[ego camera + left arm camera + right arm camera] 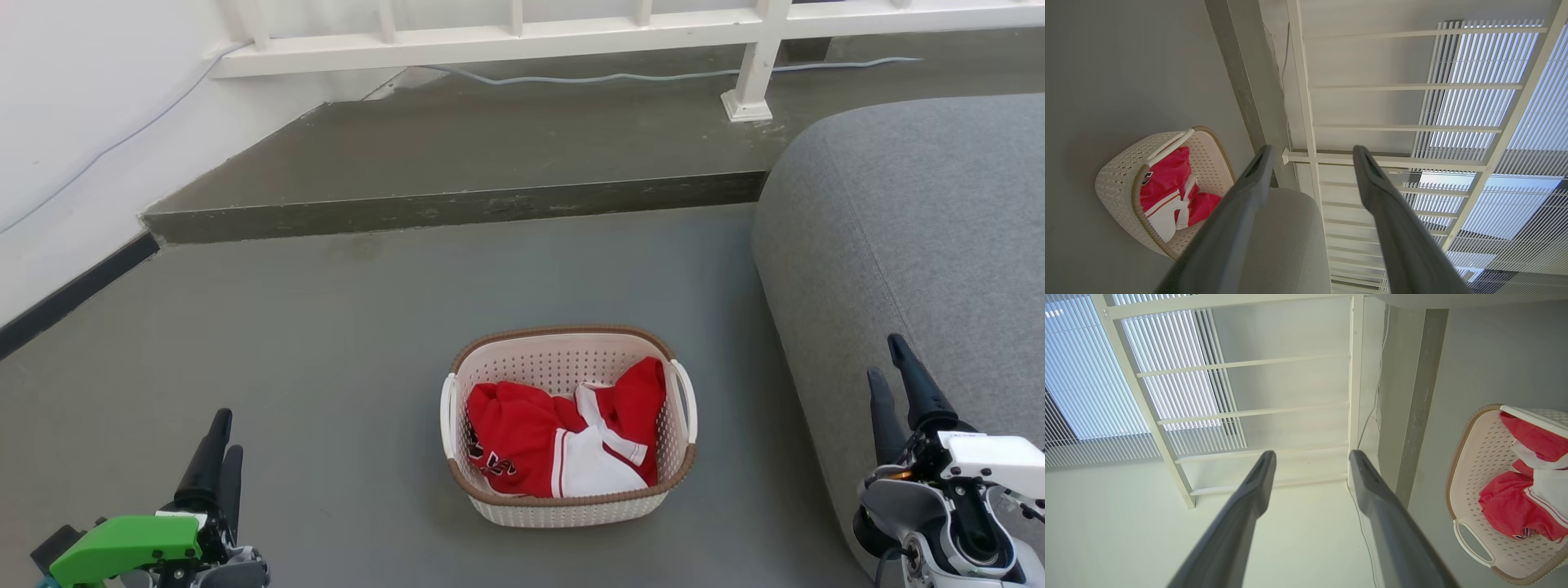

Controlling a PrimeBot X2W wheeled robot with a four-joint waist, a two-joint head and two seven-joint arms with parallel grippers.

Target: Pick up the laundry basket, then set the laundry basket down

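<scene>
1. Two grippers, left gripper (226,437) and right gripper (886,359), hang with fingers parted, holding nothing.
2. The laundry basket (571,511) sits on the grey floor (326,327) between them, well apart from both, red clothing (514,433) inside.
3. Its long axis runs side to side, one white handle (447,412) toward each arm; neither looks clearly nearer.

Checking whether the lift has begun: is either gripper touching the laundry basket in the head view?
No: the laundry basket sits on the floor, with the left gripper and the right gripper both well clear of it.
</scene>
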